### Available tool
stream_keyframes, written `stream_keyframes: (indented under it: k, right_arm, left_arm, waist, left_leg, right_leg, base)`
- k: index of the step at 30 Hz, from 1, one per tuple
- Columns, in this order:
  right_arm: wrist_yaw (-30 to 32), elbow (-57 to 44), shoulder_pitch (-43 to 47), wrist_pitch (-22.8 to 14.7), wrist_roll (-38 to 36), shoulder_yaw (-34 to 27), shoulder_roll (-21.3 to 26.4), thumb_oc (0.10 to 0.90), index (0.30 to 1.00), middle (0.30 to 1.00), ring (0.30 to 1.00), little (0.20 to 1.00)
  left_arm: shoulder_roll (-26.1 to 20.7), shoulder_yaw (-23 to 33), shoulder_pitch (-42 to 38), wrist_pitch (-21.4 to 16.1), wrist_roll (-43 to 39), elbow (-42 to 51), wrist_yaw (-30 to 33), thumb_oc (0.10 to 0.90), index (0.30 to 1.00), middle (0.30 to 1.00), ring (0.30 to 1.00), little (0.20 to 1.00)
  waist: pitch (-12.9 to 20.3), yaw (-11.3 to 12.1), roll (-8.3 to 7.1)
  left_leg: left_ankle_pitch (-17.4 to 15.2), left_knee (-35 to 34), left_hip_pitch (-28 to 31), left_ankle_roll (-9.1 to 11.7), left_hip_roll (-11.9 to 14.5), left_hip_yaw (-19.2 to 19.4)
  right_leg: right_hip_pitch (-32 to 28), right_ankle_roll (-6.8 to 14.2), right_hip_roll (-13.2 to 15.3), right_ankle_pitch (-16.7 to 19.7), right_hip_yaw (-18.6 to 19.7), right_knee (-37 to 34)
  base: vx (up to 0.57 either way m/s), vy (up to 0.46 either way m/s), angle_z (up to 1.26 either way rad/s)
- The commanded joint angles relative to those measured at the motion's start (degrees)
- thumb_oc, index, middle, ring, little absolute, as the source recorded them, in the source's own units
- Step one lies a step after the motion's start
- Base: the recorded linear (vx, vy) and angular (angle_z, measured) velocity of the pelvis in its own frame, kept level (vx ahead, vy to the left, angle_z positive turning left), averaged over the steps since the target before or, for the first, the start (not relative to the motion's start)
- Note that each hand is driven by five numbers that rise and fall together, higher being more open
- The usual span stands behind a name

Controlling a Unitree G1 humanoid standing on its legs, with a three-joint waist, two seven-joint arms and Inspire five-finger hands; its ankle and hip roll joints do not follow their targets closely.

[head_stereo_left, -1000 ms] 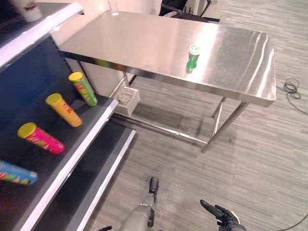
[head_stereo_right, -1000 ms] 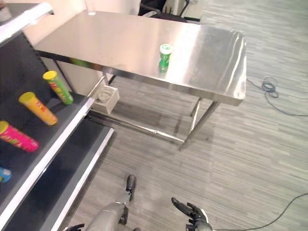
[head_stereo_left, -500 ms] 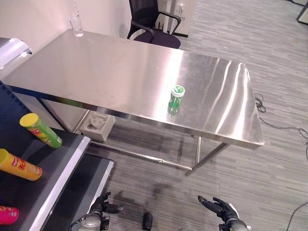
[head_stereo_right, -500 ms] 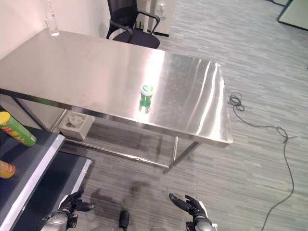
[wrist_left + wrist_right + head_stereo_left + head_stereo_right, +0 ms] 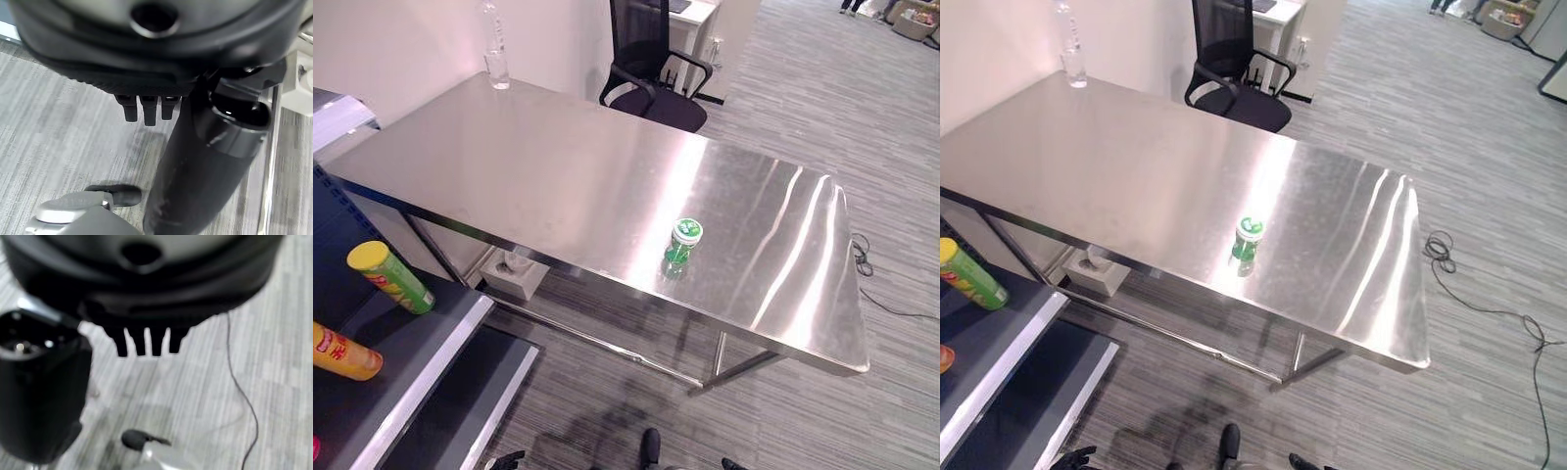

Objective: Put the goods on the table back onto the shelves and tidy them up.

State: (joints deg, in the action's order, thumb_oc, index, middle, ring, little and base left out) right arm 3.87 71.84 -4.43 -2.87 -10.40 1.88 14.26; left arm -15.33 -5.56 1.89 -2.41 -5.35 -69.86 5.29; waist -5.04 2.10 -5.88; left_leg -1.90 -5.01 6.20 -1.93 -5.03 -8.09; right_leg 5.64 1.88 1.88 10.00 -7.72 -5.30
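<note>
A small green bottle with a white and green cap stands upright on the steel table, towards its near right side. Nothing touches it. Both hands hang low, well short of the table. My left hand has straight fingers over the grey floor and holds nothing. My right hand is also open and empty, with its thumb standing apart. The tips of the left hand and the right hand just show at the picture's lower edge.
A dark shelf unit with a white front edge stands at my left; a green tube can and an orange one stand on it. A clear bottle stands at the table's far corner, a black chair behind, a white box under the table.
The camera has lifted and turned towards the table, so the shelf has slid out to the left. Both hands now sit lower in the picture. The green bottle has not moved on the table.
</note>
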Motion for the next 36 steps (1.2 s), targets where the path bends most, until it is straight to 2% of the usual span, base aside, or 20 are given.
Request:
stream_keyframes:
  k: [1, 3, 7, 8, 9, 11, 12, 14, 15, 18, 19, 23, 27, 30, 32, 36]
  right_arm:
    - [1.0, 1.08, 0.26, -0.62, -3.53, -2.55, 3.76, 0.8, 0.9, 0.9, 0.9, 0.9]
    - [1.74, 1.72, 0.14, -0.91, -6.54, -5.61, 4.33, 0.8, 0.9, 0.9, 0.9, 0.9]
    - [1.74, 1.71, 0.13, -0.91, -6.54, -5.63, 4.34, 0.8, 0.9, 0.9, 0.9, 0.9]
    - [3.01, 1.27, 0.42, -2.04, -12.18, -11.53, 6.45, 0.8, 0.9, 0.9, 0.9, 0.9]
    - [4.68, -2.24, -0.4, -4.3, -17.14, -17.9, 9.81, 0.8, 0.9, 0.9, 0.9, 0.9]
    - [7.08, -14.74, -3.79, -7.18, -17.43, -24.99, 14.21, 0.8, 0.9, 0.9, 0.9, 0.9]
    - [7.73, -24.81, -4.58, -9.93, -17.33, -28.2, 17.9, 0.8, 0.9, 0.9, 0.9, 0.9]
    - [6.52, -33.39, -4.7, -11.74, -17.88, -31.22, 21.8, 0.8, 0.9, 0.9, 0.9, 0.9]
    - [6.51, -33.47, -4.77, -11.68, -17.87, -31.31, 21.82, 0.8, 0.9, 0.9, 0.9, 0.9]
    - [5.04, -42.98, -3.73, -13.39, -17.97, -33.7, 26.58, 0.8, 0.9, 0.9, 0.9, 0.9]
    - [3.38, -50.68, -1.07, -14.5, -18.5, -34.89, 30.9, 0.8, 0.9, 0.9, 0.9, 0.9]
    - [2.65, -58.62, 2.43, -15.64, -17.64, -32.71, 32.62, 0.8, 0.9, 0.9, 0.9, 0.9]
    - [-0.57, -64.74, 8.2, -14.12, -15.19, -24.48, 35.73, 0.8, 0.9, 0.9, 0.9, 0.9]
    - [-1.51, -65.57, 10.38, -14.03, -15.42, -21.51, 35.76, 0.8, 0.9, 0.9, 0.9, 0.9]
    - [-3.07, -65.81, 12.49, -12.86, -14.66, -16.91, 35.29, 0.8, 0.9, 0.9, 0.9, 0.9]
    - [-4.17, -66.74, 12.91, -12.11, -14.19, -14.32, 34.42, 0.8, 0.9, 0.9, 0.9, 0.9]
  left_arm:
    - [-0.19, 0.95, -2.91, -1.83, 1.89, -1.22, -0.42, 0.8, 0.9, 0.9, 0.9, 0.9]
    - [0.02, 1.32, -2.58, -1.68, 1.73, -1.57, -0.53, 0.8, 0.9, 0.9, 0.9, 0.9]
    - [0.03, 1.3, -2.58, -1.68, 1.73, -1.57, -0.52, 0.8, 0.9, 0.9, 0.9, 0.9]
    - [0.03, 1.97, -1.92, -1.75, 1.26, -2.0, -0.76, 0.8, 0.9, 0.9, 0.9, 0.9]
    - [0.01, 2.41, -1.3, -1.92, 1.63, -2.17, -0.92, 0.8, 0.9, 0.9, 0.9, 0.9]
    - [0.34, 2.86, -0.42, -2.05, 2.95, -2.0, -1.14, 0.8, 0.9, 0.9, 0.9, 0.9]
    - [0.52, 3.15, -0.18, -2.28, 3.62, -1.65, -1.5, 0.8, 0.9, 0.9, 0.9, 0.9]
    - [0.64, 2.99, -0.02, -2.43, 4.0, -1.26, -2.14, 0.8, 0.9, 0.9, 0.9, 0.9]
    - [0.69, 2.94, -0.02, -2.43, 4.0, -1.25, -2.13, 0.8, 0.9, 0.9, 0.9, 0.9]
    - [0.66, 2.31, 0.57, -2.72, 4.3, 0.17, -3.31, 0.8, 0.9, 0.9, 0.9, 0.9]
    - [0.4, 2.02, 1.15, -2.97, 4.28, 0.71, -3.89, 0.8, 0.9, 0.9, 0.9, 0.9]
    - [0.48, 1.54, 2.08, -3.08, 4.24, 1.66, -4.37, 0.8, 0.9, 0.9, 0.9, 0.9]
    - [0.56, 1.07, 2.78, -3.11, 4.21, 1.95, -4.35, 0.8, 0.9, 0.9, 0.9, 0.9]
    - [0.67, 0.69, 3.03, -3.11, 4.07, 1.9, -4.28, 0.8, 0.9, 0.9, 0.9, 0.9]
    - [0.74, 0.52, 3.39, -2.86, 3.97, 1.59, -4.05, 0.8, 0.9, 0.9, 0.9, 0.9]
    - [0.95, 0.96, 3.56, -2.62, 3.96, 0.95, -3.82, 0.8, 0.9, 0.9, 0.9, 0.9]
  waist:
    - [1.75, 0.09, 2.16]
    - [2.29, -0.36, 2.41]
    - [2.21, -0.31, 2.44]
    - [2.88, -1.18, 3.07]
    - [3.68, -2.23, 3.67]
    - [4.31, -3.29, 4.1]
    - [4.42, -3.7, 4.0]
    - [4.63, -3.72, 3.88]
    - [4.66, -3.68, 3.93]
    - [5.06, -3.25, 3.69]
    - [5.12, -2.64, 3.44]
    - [5.51, -1.72, 3.25]
    - [5.72, 0.02, 3.02]
    - [5.61, 0.42, 3.04]
    - [5.55, 1.07, 3.11]
    - [5.41, 1.13, 3.29]
  left_leg:
    - [1.22, 0.01, -5.28, 3.1, 3.34, 5.85]
    - [0.79, 0.01, -4.51, 3.38, 3.77, 6.23]
    - [0.76, 0.01, -4.41, 3.38, 3.78, 6.25]
    - [-0.03, 0.01, -2.98, 3.73, 4.37, 7.01]
    - [-0.33, 0.01, -2.37, 3.96, 4.63, 7.71]
    - [-0.64, 0.01, -1.97, 4.12, 4.84, 8.25]
    - [-0.27, 0.01, -2.12, 4.18, 4.9, 8.6]
    - [-0.28, 0.01, -2.11, 4.32, 5.03, 8.66]
    - [-0.27, 0.01, -2.15, 4.32, 5.03, 8.66]
    - [-0.22, 0.01, -2.39, 4.56, 5.21, 8.5]
    - [-0.25, 0.01, -2.17, 4.75, 5.39, 8.33]
    - [0.09, 0.01, -2.52, 4.84, 5.41, 8.08]
    - [-0.07, 0.01, -2.22, 5.11, 5.64, 7.83]
    - [0.04, 0.01, -2.14, 5.19, 5.72, 7.72]
    - [0.29, 0.01, -2.4, 5.31, 5.8, 7.39]
    - [0.41, 0.01, -2.58, 5.36, 5.77, 7.17]
  right_leg:
    - [-5.55, 7.07, 1.37, -11.17, 0.28, 2.86]
    - [-6.47, 7.05, 1.19, -11.27, 0.29, 2.23]
    - [-6.57, 7.04, 1.18, -11.26, 0.31, 2.2]
    - [-8.0, 7.09, 0.97, -11.55, 0.78, 1.61]
    - [-8.49, 7.17, 0.86, -11.68, 1.25, 1.4]
    - [-8.7, 7.31, 0.87, -11.81, 1.71, 1.48]
    - [-8.48, 7.34, 1.02, -11.47, 1.99, 1.63]
    - [-8.44, 7.27, 1.04, -11.48, 2.09, 1.74]
    - [-8.41, 7.28, 1.03, -11.48, 2.09, 1.75]
    - [-8.4, 7.25, 1.08, -11.61, 1.83, 1.75]
    - [-8.85, 7.21, 1.06, -11.8, 1.54, 1.8]
    - [-8.73, 7.23, 1.15, -11.67, 1.11, 1.68]
    - [-9.35, 7.1, 1.21, -11.91, 0.41, 1.46]
    - [-9.59, 6.97, 1.25, -11.91, 0.12, 1.39]
    - [-9.61, 6.8, 1.42, -12.03, -0.48, 1.56]
    - [-9.52, 6.68, 1.54, -12.06, -0.8, 1.66]
  base:
    - [0.11, -0.068, -0.09]
    - [0.07, -0.044, -0.06]
    - [0.04, -0.009, -0.02]
    - [0.19, -0.009, -0.03]
    - [0.23, -0.002, -0.05]
    - [0.09, 0.007, -0.33]
    - [0.0, -0.003, -0.46]
    - [0.0, -0.006, -0.26]
    - [0.0, -0.007, -0.22]
    - [-0.01, -0.011, -0.13]
    - [-0.01, -0.016, 0.04]
    - [-0.01, -0.013, 0.13]
    - [0.0, -0.011, 0.08]
    - [-0.01, -0.012, 0.15]
    - [-0.02, -0.023, 0.22]
    - [-0.02, -0.02, 0.15]
